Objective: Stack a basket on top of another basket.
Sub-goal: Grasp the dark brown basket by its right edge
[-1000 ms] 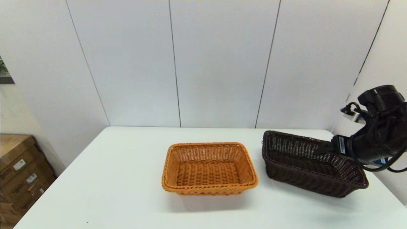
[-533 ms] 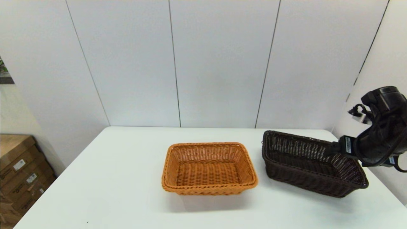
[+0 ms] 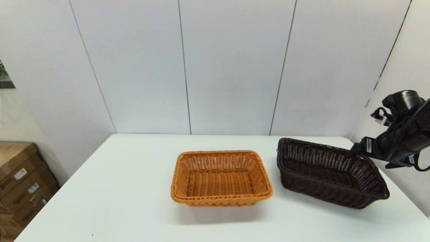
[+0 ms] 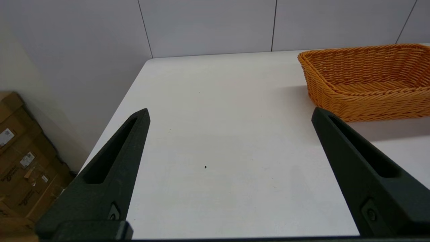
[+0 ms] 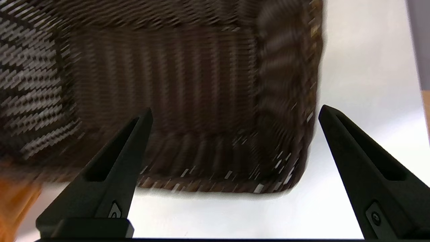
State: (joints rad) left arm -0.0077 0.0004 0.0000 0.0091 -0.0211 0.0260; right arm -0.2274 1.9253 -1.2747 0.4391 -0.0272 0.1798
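Note:
The dark brown basket (image 3: 331, 174) rests on the table's right side, turned at an angle. To its left, near the middle, the orange-tan basket (image 3: 220, 178) stands upright, a gap between the two. My right gripper (image 3: 354, 149) hovers by the dark basket's far right rim. In the right wrist view this gripper (image 5: 235, 111) is open above the dark basket (image 5: 188, 84), holding nothing. My left gripper (image 4: 230, 112) is open and idle over bare table to the left of the orange-tan basket (image 4: 366, 77); it does not show in the head view.
The white table (image 3: 127, 188) meets grey wall panels at the back. Cardboard boxes (image 3: 20, 181) stand on the floor beyond the left edge. The table's right edge runs close to the dark basket.
My right arm has moved to the right and slightly down, staying near the dark basket's far right rim. Both baskets have stayed put.

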